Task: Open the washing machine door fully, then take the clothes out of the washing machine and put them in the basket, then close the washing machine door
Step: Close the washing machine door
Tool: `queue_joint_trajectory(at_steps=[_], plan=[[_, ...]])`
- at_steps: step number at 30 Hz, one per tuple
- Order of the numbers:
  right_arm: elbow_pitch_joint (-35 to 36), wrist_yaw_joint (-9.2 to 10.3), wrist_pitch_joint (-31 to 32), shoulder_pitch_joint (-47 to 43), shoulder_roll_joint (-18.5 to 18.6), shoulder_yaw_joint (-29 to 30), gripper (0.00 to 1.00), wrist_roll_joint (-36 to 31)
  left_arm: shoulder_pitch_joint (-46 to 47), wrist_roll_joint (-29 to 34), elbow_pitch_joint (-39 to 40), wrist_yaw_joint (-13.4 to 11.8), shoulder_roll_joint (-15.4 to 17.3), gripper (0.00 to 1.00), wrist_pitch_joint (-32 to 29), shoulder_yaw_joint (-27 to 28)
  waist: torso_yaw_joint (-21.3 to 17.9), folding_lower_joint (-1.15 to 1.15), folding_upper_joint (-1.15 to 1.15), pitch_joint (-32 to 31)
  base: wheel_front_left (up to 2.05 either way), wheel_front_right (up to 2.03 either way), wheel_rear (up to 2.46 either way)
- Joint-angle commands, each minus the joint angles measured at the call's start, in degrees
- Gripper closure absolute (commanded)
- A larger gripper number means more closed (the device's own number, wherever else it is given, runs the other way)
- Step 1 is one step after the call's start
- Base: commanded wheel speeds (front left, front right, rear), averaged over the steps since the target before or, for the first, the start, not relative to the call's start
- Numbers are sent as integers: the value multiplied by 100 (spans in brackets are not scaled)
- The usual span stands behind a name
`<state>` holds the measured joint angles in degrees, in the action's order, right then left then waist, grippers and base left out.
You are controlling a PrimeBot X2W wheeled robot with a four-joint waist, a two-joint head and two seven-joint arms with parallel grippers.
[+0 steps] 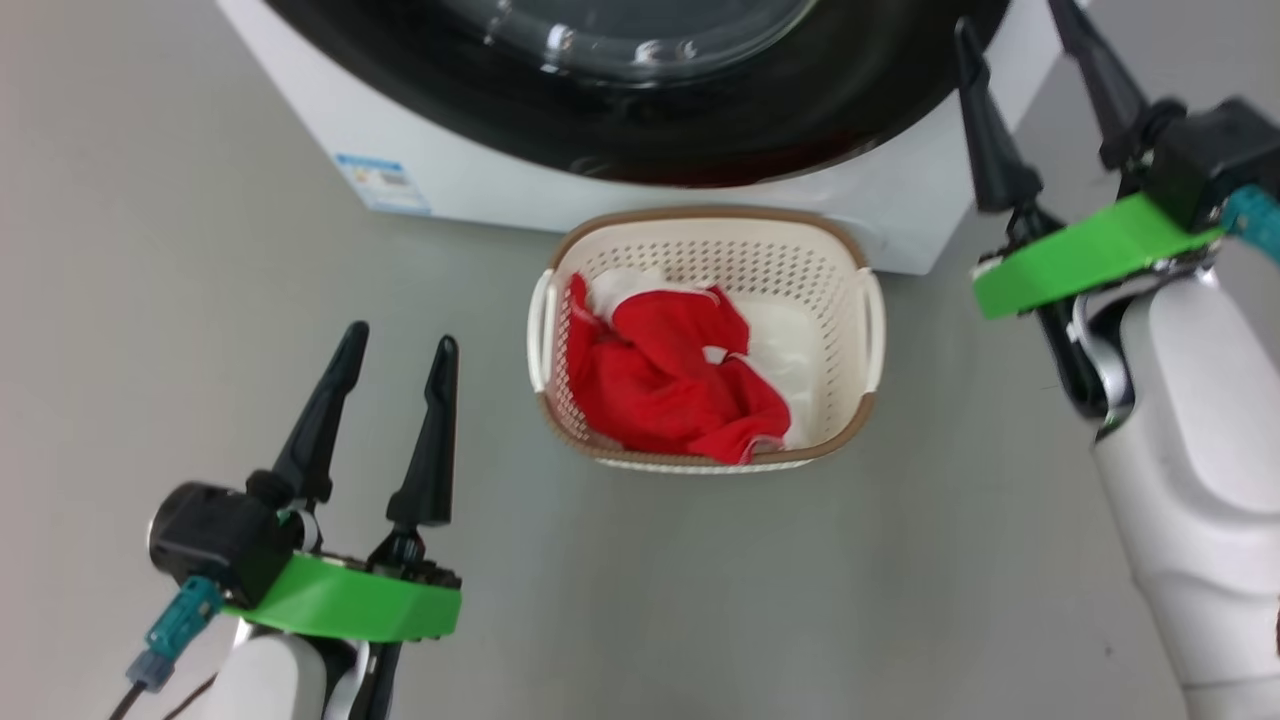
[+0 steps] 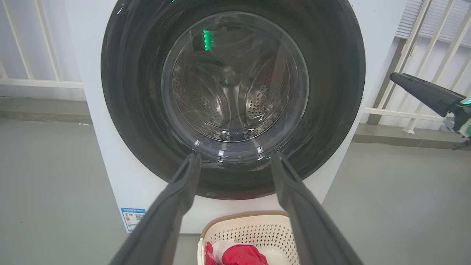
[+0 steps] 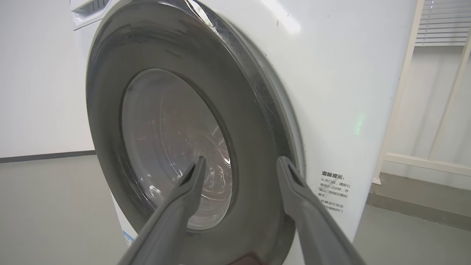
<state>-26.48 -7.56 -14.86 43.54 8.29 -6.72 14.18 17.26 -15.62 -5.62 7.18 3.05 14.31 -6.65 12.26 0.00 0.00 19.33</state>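
**Door shut, clothes in basket, both grippers spread and empty**

The machine (image 1: 480,170) stands at the far side of the grey floor. Its door (image 1: 800,110) lies flat against the white front, black rim all round and the glass bowl in the middle. Through that glass the left wrist view shows the steel drum (image 2: 228,103). A small blue-edged label (image 1: 385,183) sits low on the machine's front left, and a printed notice (image 3: 333,191) sits on the front to the right of the door.

The basket (image 1: 700,213) stands on the floor just in front of the machine, below the door. Whether its far rim touches the machine cannot be told. The clothes (image 1: 670,380) lie inside it, a red heap filling its left and near part, with white fabric showing at the far left and right.

The left gripper (image 1: 402,338) is at the near left over bare floor, well apart from the basket. Its fingers are spread wide, point toward the machine, and have nothing between them. From its own wrist the tips frame the door's lower edge.

The right gripper (image 1: 1012,20) is at the far right, by the machine's right front corner. Its fingers are also wide apart and empty. In its wrist view they point at the door's right side, with no contact visible.
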Motion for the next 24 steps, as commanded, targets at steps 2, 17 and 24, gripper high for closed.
queue_joint_trajectory(at_steps=[2,17,24], plan=[[240,8,-14,-229,-129,-140,0,70,-142,-80,98,31,142,0,69,230,-334,0,0,-330,0,0,0],[819,8,-14,-1585,-219,17,0,267,-558,35,-151,31,332,0,69,347,-874,0,0,-1145,0,0,0],[963,8,-14,-2055,-234,156,0,264,-704,45,-168,31,348,0,69,577,-973,0,0,-1362,0,0,0]])
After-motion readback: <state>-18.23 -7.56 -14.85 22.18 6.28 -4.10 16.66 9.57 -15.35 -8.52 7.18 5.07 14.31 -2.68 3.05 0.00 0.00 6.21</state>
